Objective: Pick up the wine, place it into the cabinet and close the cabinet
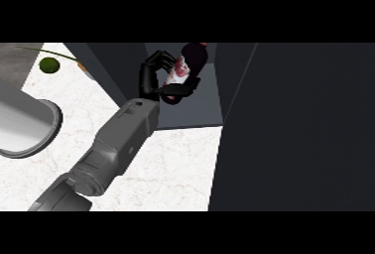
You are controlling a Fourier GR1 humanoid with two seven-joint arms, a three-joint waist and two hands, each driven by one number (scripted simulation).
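Green lime (pixel 49 65) on white marble counter (pixel 168 163); grey cylinder (pixel 22 129) left.

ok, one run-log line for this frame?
phase: placing | left robot hand: curled round dark wine bottle with white label | bottle: inside open dark grey cabinet | right robot hand: out of view

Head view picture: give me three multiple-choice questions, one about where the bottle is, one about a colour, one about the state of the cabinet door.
1. Where is the dark wine bottle with the white-and-red label?
A. inside the open dark grey cabinet
B. lying on the white marble counter
C. in the grey round sink

2. What colour is the small round fruit at the upper left?
A. red
B. green
C. white

3. The large dark cabinet door is:
A. shut
B. swung open
C. missing

Answers:
1 A, the left robot hand holds the bottle within the cabinet opening.
2 B, it shows green.
3 B, the cabinet's inside is exposed.
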